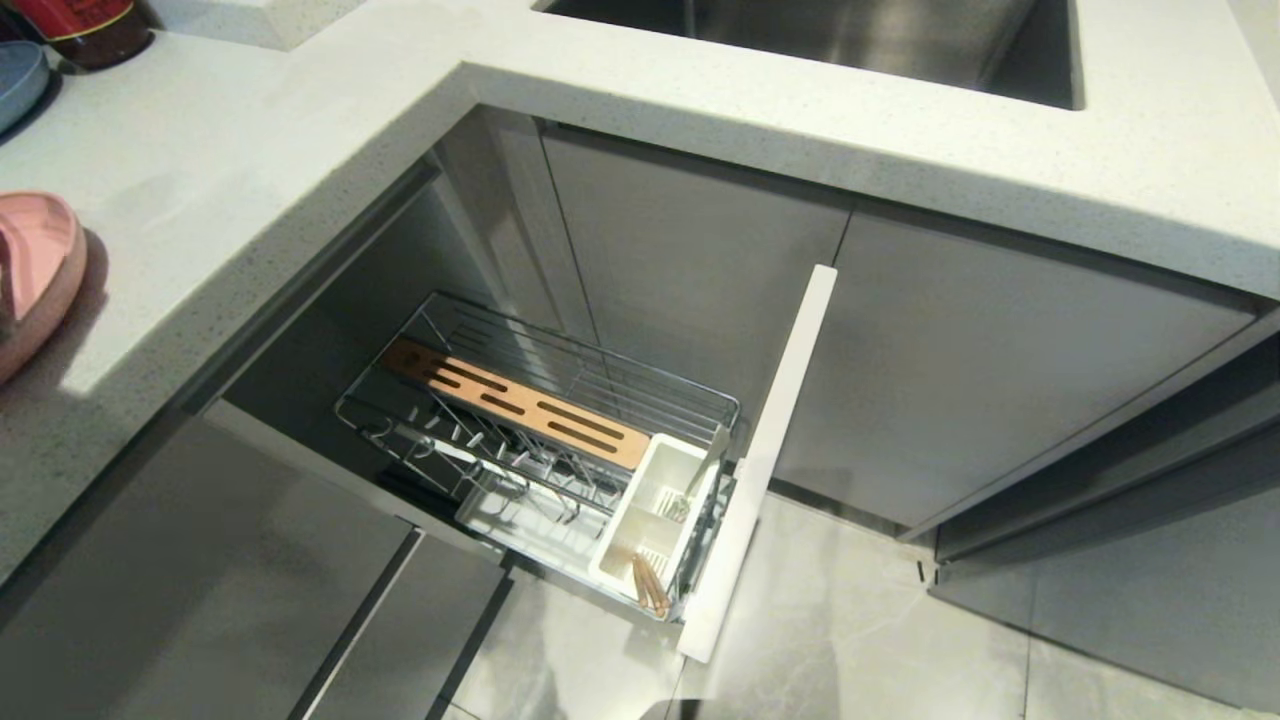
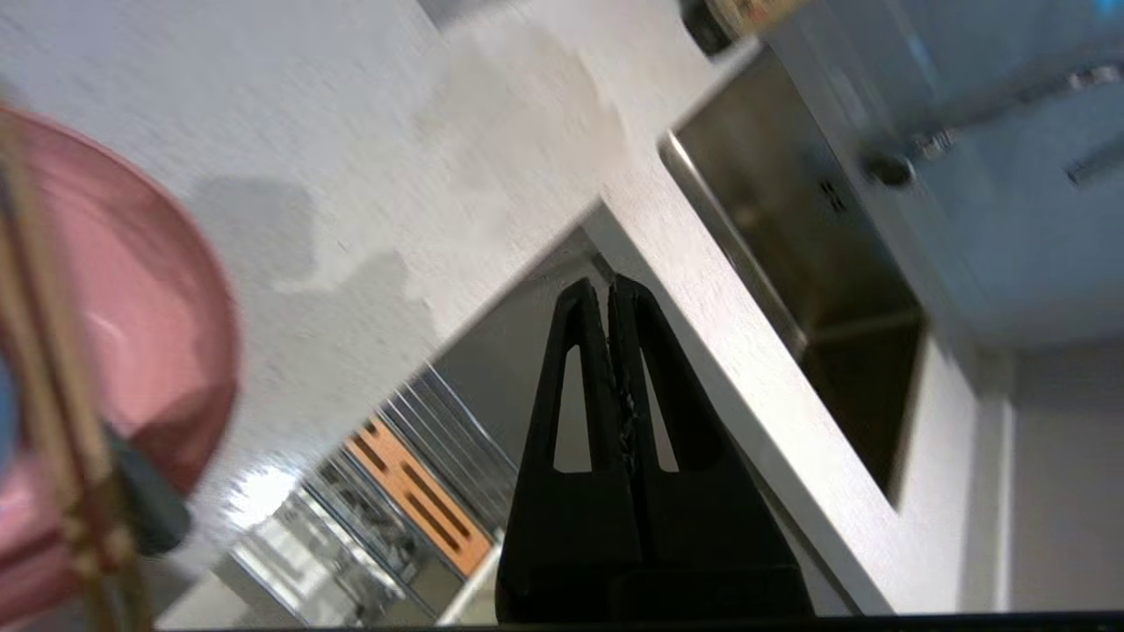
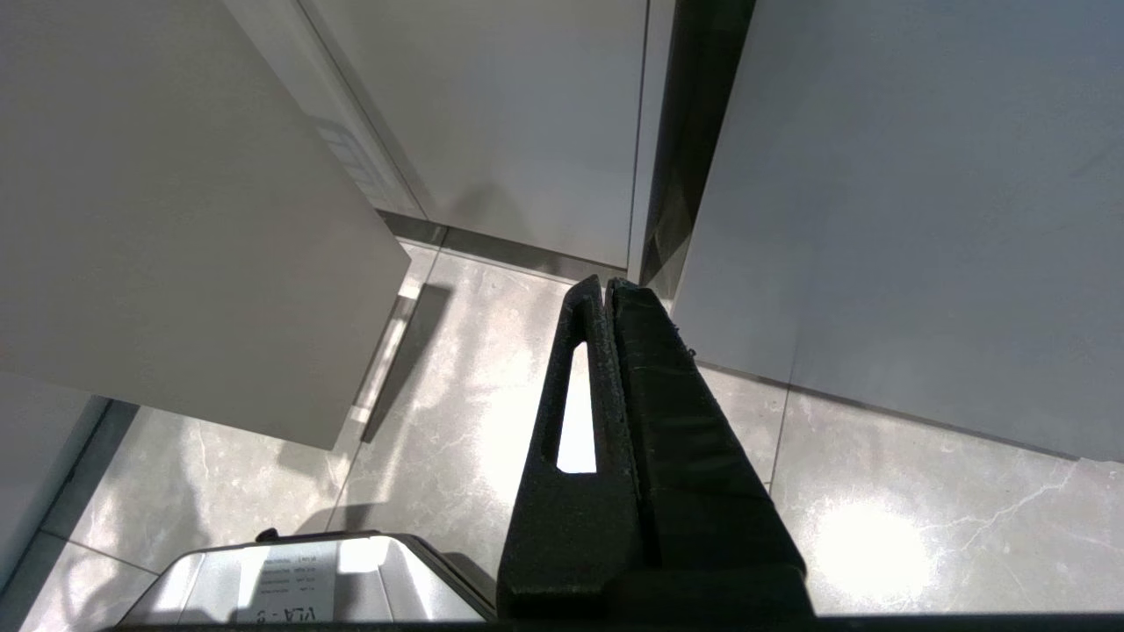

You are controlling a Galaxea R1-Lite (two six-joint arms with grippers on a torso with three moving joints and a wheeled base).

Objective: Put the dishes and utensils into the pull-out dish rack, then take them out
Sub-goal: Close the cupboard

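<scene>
The pull-out dish rack (image 1: pixel 560 400) stands drawn out below the counter, its white front panel (image 1: pixel 765 450) at the right. In its white cutlery box (image 1: pixel 650 525) lie the wooden chopsticks (image 1: pixel 650 585), and a slim grey spoon (image 1: pixel 697 478) leans there. The pink plate (image 1: pixel 35 270) rests on the counter at the far left. My left gripper (image 2: pixel 608 285) is shut and empty, pointing toward the counter corner and the rack (image 2: pixel 386 483), with the pink plate (image 2: pixel 149 307) beside it. My right gripper (image 3: pixel 606 285) is shut and empty, pointing at the floor. Neither arm shows in the head view.
A wooden knife block (image 1: pixel 515 400) lies across the rack. A steel sink (image 1: pixel 830 40) is set in the counter behind. A blue-grey plate (image 1: pixel 18 80) and a dark jar (image 1: pixel 90 30) sit at the back left. Blurred tan sticks (image 2: pixel 48 351) cross before the plate. Grey cabinet doors (image 3: pixel 896 193) flank the right gripper.
</scene>
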